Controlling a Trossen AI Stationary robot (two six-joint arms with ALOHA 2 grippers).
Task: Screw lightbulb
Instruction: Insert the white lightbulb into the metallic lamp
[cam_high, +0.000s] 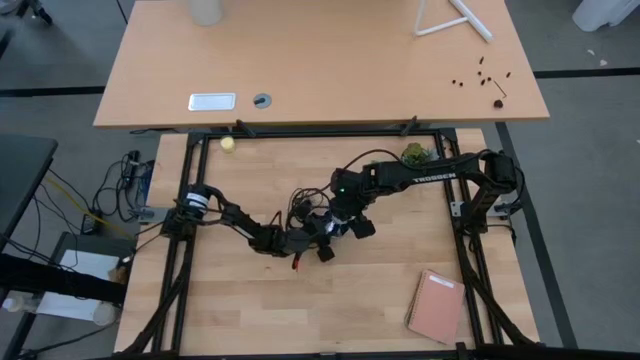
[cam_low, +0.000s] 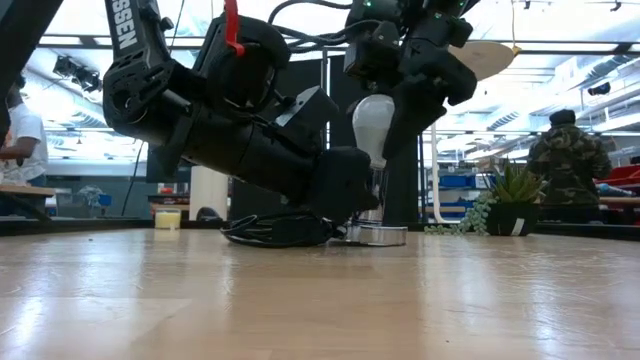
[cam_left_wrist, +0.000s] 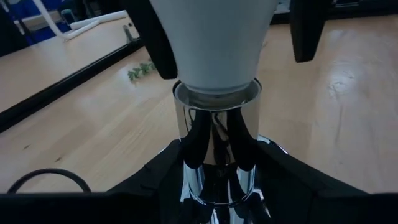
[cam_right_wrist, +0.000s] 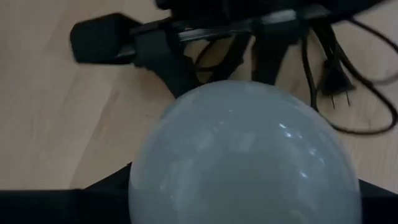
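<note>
The white lightbulb (cam_low: 370, 122) stands upright with its narrow neck (cam_left_wrist: 214, 68) in the mouth of a silver socket (cam_left_wrist: 216, 143). The socket's round base (cam_low: 378, 236) rests on the wooden table. My left gripper (cam_low: 340, 190) lies low beside the socket, coming from the table's left, and is shut on the socket's chrome tube. My right gripper (cam_low: 395, 95) comes down from above and is shut on the bulb's glass, which fills the right wrist view (cam_right_wrist: 242, 155). In the high view both grippers (cam_high: 312, 240) (cam_high: 337, 227) meet at the table's middle. My left gripper pinches the socket's upright chrome tube (cam_left_wrist: 214, 155) between its two fingers (cam_left_wrist: 165, 171), one on each side. It reaches in nearly level from the table's left. The socket stays upright with its base on the table. My right gripper holds the bulb's round glass (cam_right_wrist: 186, 143) between its two fingers (cam_left_wrist: 155, 37), which stand on opposite sides of it. The fingers slant down from above. The bulb is upright, its neck inside the socket's rim (cam_left_wrist: 214, 90).
A black cord with a plug (cam_right_wrist: 336, 81) lies coiled on the table behind the socket. A pinkish notebook (cam_high: 436, 305) lies near the front right corner. A small plant (cam_high: 416, 154) and a yellowish candle (cam_high: 228, 143) sit at the far edge. Black frame rails border the table.
</note>
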